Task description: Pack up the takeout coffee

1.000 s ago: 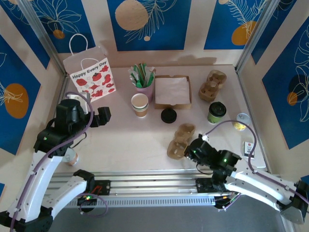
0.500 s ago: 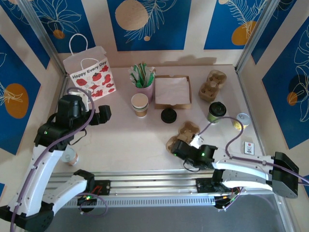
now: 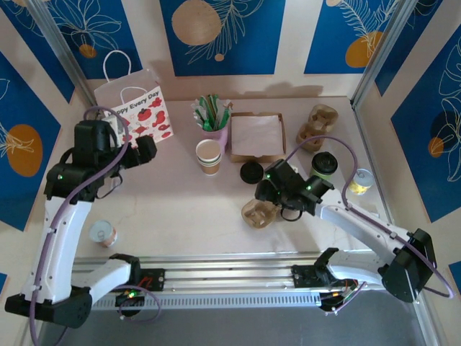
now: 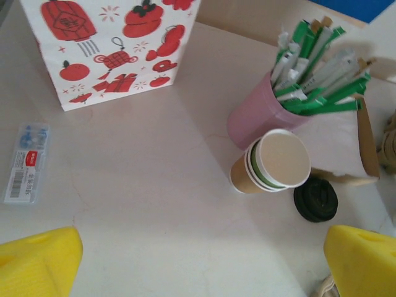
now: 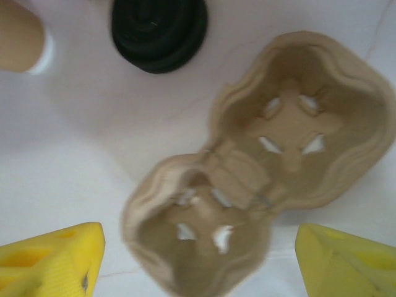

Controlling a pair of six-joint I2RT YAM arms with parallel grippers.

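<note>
The takeout coffee [image 3: 325, 163], a green cup with a black lid, stands at the right of the table, partly behind my right arm. My right gripper [image 3: 269, 189] hovers open over a tan cardboard cup carrier [image 3: 257, 214]. In the right wrist view the two-cup carrier [image 5: 260, 167] lies empty between and beyond the yellow fingers [image 5: 52, 260], untouched by them. My left gripper [image 3: 146, 152] hangs open near the gift bag [image 3: 133, 109], with nothing between its fingers [image 4: 37, 260].
A stack of tan lidless cups [image 3: 209, 156] and a loose black lid [image 3: 252, 171] sit mid-table, by a pink stick holder [image 3: 214, 124] and a brown napkin box [image 3: 257, 135]. A second carrier [image 3: 317, 127] lies back right. A small can [image 3: 101, 233] stands front left, a blue packet [image 4: 26, 162] near the bag.
My right arm rose and shifted back a little, staying by the carrier, and its jaws opened. The left arm drew back toward the gift bag, still open.
</note>
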